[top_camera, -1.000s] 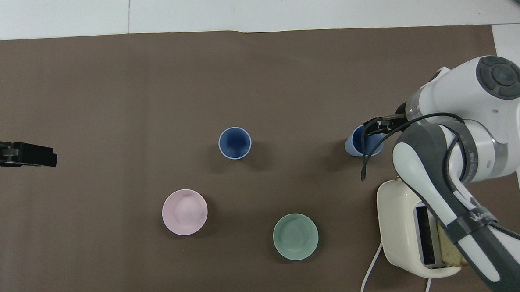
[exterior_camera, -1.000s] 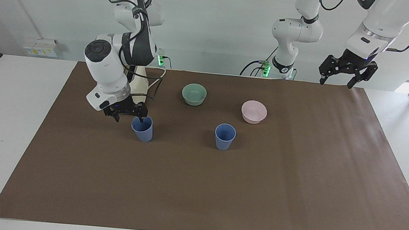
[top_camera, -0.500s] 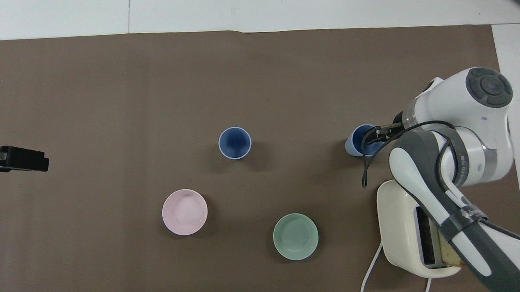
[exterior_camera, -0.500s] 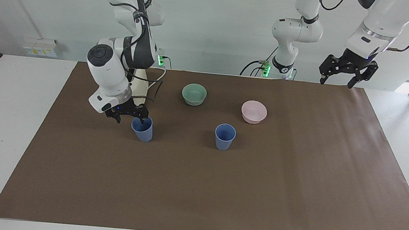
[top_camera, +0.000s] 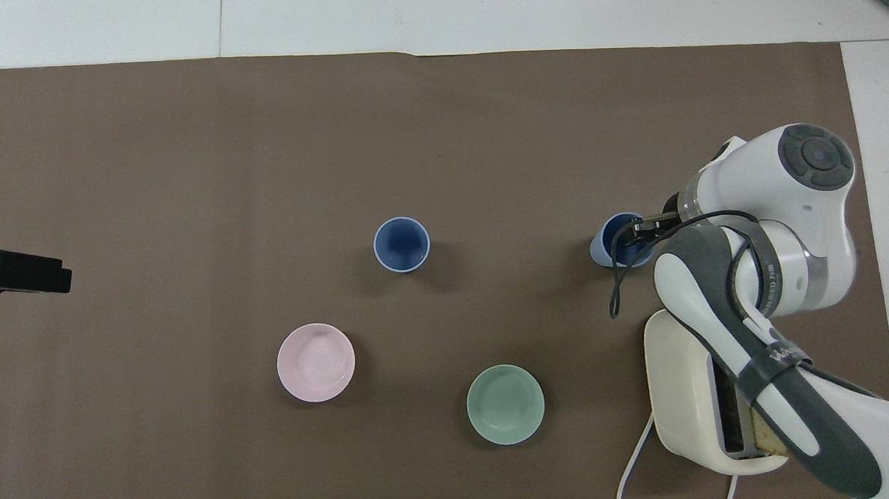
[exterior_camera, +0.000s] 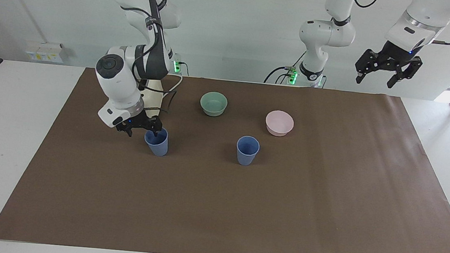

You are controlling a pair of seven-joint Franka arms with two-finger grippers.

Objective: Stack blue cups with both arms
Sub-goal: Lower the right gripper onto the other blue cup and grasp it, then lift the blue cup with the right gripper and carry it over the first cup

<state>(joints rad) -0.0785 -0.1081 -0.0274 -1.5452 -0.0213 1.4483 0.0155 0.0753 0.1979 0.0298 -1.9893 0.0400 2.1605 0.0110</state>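
Two blue cups stand upright on the brown mat. One blue cup [exterior_camera: 247, 150] [top_camera: 401, 244] is mid-table. The other cup [exterior_camera: 157, 144] [top_camera: 603, 250] stands toward the right arm's end. My right gripper [exterior_camera: 143, 131] [top_camera: 642, 228] is down at this cup's rim. One finger reaches inside the cup and the other stays outside it, so the wall lies between them with a gap showing. My left gripper [exterior_camera: 375, 80] [top_camera: 21, 270] hangs open and high over the mat's edge at the left arm's end, holding nothing.
A mint-green bowl [exterior_camera: 213, 103] [top_camera: 505, 404] and a pink bowl [exterior_camera: 279, 123] [top_camera: 316, 362] sit nearer to the robots than the cups. A cream toaster [top_camera: 683, 389] with a bread slice stands by the right arm's base, its cord trailing.
The right arm has lowered, bringing its gripper down to the cup's rim. The left gripper has risen and drawn outward. Neither cup has moved.
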